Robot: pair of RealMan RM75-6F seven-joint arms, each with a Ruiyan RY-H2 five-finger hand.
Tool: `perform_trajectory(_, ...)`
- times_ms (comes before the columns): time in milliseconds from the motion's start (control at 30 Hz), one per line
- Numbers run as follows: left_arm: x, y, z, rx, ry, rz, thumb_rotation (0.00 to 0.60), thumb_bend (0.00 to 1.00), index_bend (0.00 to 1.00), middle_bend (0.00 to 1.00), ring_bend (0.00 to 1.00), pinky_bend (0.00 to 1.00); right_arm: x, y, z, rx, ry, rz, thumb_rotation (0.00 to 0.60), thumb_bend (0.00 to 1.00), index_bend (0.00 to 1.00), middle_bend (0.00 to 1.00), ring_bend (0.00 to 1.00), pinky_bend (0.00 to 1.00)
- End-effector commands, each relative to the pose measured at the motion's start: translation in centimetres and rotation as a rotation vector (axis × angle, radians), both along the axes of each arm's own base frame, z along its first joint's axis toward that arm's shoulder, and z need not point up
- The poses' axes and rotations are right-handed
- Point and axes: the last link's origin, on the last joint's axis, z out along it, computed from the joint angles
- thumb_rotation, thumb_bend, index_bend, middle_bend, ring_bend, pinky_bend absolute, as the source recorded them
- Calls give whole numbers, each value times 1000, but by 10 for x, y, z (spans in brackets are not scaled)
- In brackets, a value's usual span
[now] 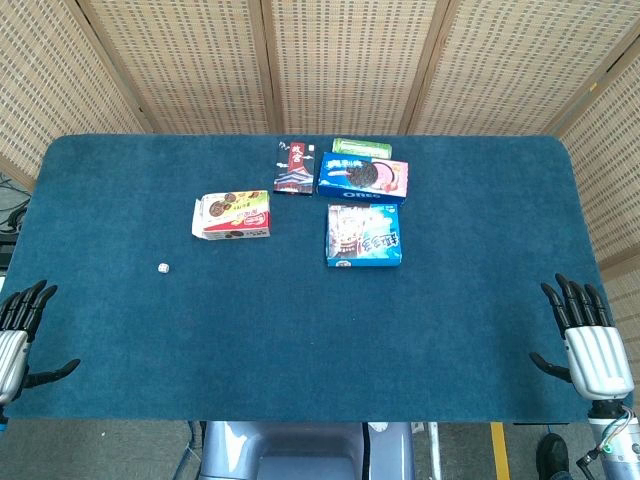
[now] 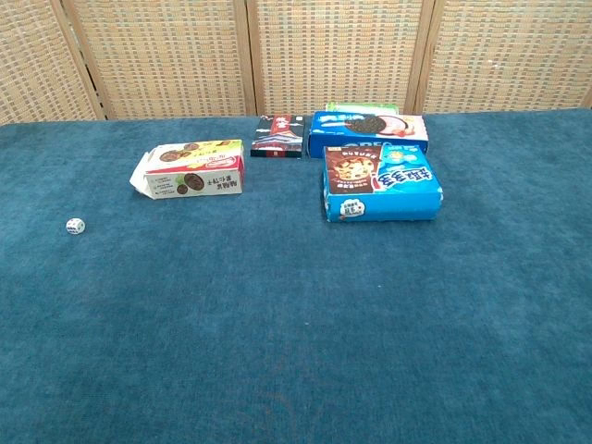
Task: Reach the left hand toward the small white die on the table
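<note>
Since the die (image 1: 163, 268) sits alone on the left part of the blue tabletop (image 1: 300, 340), it lies far and to the right of the left robot hand (image 1: 18, 340), which is much nearer than the right robot hand (image 1: 590, 345). Both hands are spread, holding nothing. Small, white, dark-spotted, it has no long axis.

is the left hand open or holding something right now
Open. In the head view the left hand sits at the table edge with fingers spread and nothing in them; the die lies apart on the cloth.
</note>
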Motion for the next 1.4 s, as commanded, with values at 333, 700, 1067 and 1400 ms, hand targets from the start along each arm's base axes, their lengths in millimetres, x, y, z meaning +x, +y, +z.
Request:
perform_trajectory(333,-1,7,-4,-16,17,2,600,114,0,0,0,0,0,0,0,-3,-4,4,600,0,34,0,0,0)
perform_trajectory(700,-12,113,-36,-126,7,7,600,309,165,0,0,0,0,0,0,3,-9,-3,600,0,37,0,0,0)
perform_trajectory(1067,-1,181,-81,-207,69,59,600,345,298,0,0,0,-1,-1,0,11,-13,-8,600,0,40,0,0,0)
perform_trajectory(1400,15,208,-118,-251,128,96,600,364,323,0,0,0,-2,-1,0,18,-20,-11,600,0,40,0,0,0)
